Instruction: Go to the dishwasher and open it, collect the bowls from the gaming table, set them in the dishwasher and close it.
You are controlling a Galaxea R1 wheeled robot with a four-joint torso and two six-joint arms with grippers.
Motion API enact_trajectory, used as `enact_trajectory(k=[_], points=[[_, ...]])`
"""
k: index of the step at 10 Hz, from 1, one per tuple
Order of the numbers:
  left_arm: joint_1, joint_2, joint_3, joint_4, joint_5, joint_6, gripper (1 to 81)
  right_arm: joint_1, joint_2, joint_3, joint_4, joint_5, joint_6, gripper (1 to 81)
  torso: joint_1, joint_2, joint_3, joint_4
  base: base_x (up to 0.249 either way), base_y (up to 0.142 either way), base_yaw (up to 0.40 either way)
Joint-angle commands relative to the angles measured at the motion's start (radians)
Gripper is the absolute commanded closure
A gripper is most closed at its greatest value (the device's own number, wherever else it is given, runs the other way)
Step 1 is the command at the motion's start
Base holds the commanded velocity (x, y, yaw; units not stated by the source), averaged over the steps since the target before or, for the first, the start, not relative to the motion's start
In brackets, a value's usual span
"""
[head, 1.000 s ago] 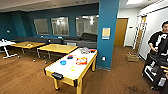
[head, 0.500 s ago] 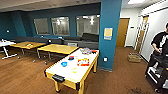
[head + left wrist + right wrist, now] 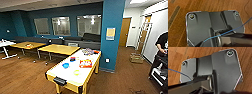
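Note:
In the head view the gaming table (image 3: 62, 75) stands ahead, just left of centre, long and white-topped with yellow sides. On it lie a bright blue bowl (image 3: 65, 65) near the left edge and a dark bowl (image 3: 72, 59) a little farther back. A red game box (image 3: 85, 63), a pale yellowish item (image 3: 76, 72) and more colourful boxes (image 3: 88, 51) at the far end share the top. The dishwasher is out of view. Both wrist views look down past the robot's dark plate onto wooden floor (image 3: 179, 12), well away from the table.
Two yellow-topped tables (image 3: 58, 48) stand left of the gaming table, with a dark sofa (image 3: 85, 41) behind. A blue pillar (image 3: 111, 30) rises just right of the table's far end. A person (image 3: 162, 50) stands at the right by a dark cart. A box (image 3: 136, 58) lies on the floor.
The whole head picture has shifted slightly: the camera has moved nearer, so the gaming table looks a little larger and lower. The bowls on it have not moved.

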Motion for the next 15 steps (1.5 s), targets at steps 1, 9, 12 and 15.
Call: enact_trajectory(k=[1,9,12,15], points=[[-0.044,-0.007,0.000,-0.004,0.043,0.006,1.0,0.051,0.005,0.006,-0.003,-0.049,-0.003,1.0,0.000,0.000,0.000,0.000,0.133,0.069,0.000],[-0.045,-0.007,0.000,-0.002,0.043,0.006,1.0,0.051,0.007,0.005,-0.003,-0.049,-0.003,1.0,0.000,0.000,0.000,0.000,0.099,0.079,0.000],[-0.045,-0.007,0.000,-0.002,0.043,0.006,1.0,0.054,0.007,0.005,-0.003,-0.049,-0.003,1.0,0.000,0.000,0.000,0.000,0.088,0.084,0.000],[-0.045,-0.005,0.000,0.002,0.043,0.006,1.0,0.051,0.007,0.005,-0.003,-0.049,-0.003,1.0,0.000,0.000,0.000,0.000,0.091,0.084,0.000]])
